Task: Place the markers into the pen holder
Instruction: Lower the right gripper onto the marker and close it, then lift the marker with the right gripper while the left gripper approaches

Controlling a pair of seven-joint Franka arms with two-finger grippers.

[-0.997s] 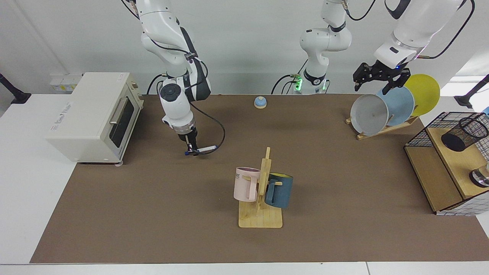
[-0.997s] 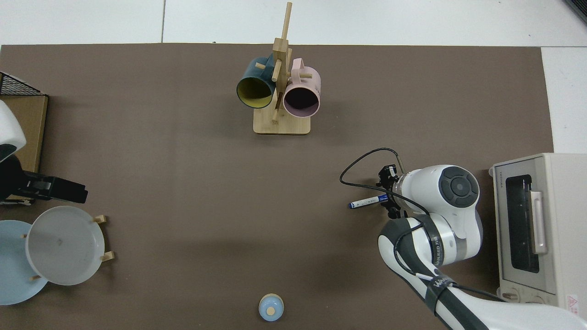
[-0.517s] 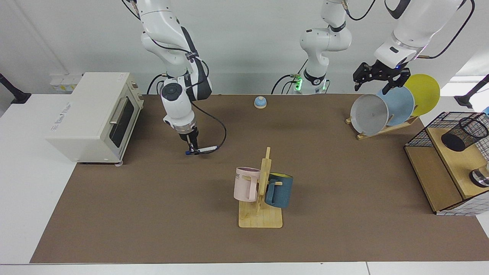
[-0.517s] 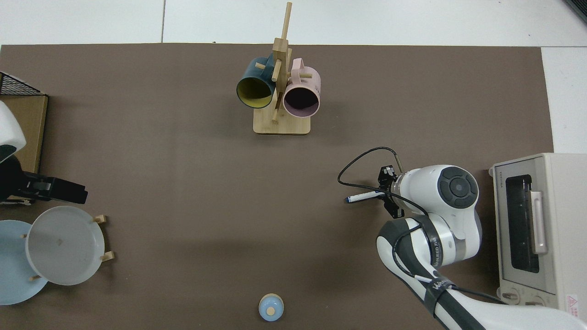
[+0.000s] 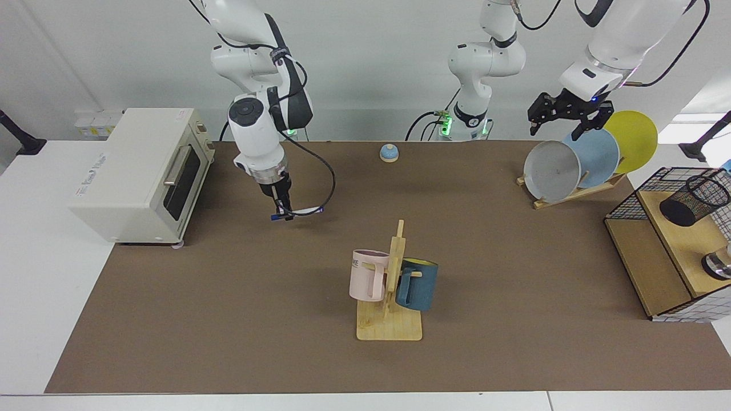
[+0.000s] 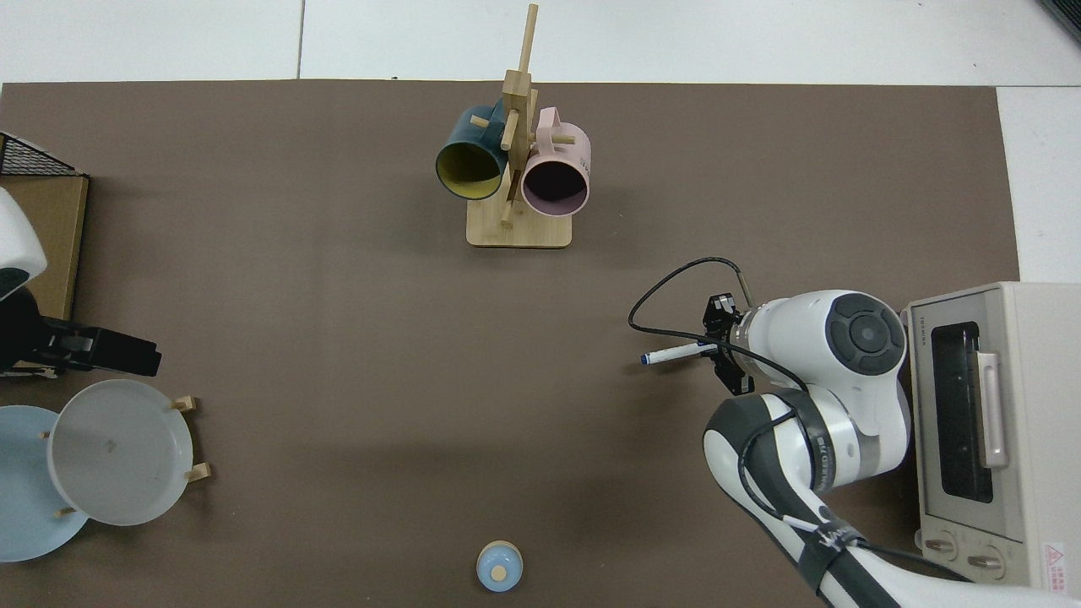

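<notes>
Right gripper pinches the marker crosswise, above the mat just beside the toaster oven. Pen holder sits tilted in the wire basket, far across the table from the oven. Left gripper waits, fingers spread, above the plate rack.

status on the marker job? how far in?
Done: the right tool has the marker gripped and lifted off the mat, near the toaster oven. In hand: carrying it. Left: crossing the table to the pen holder, which looks empty. The left tool waits above the plate rack.
</notes>
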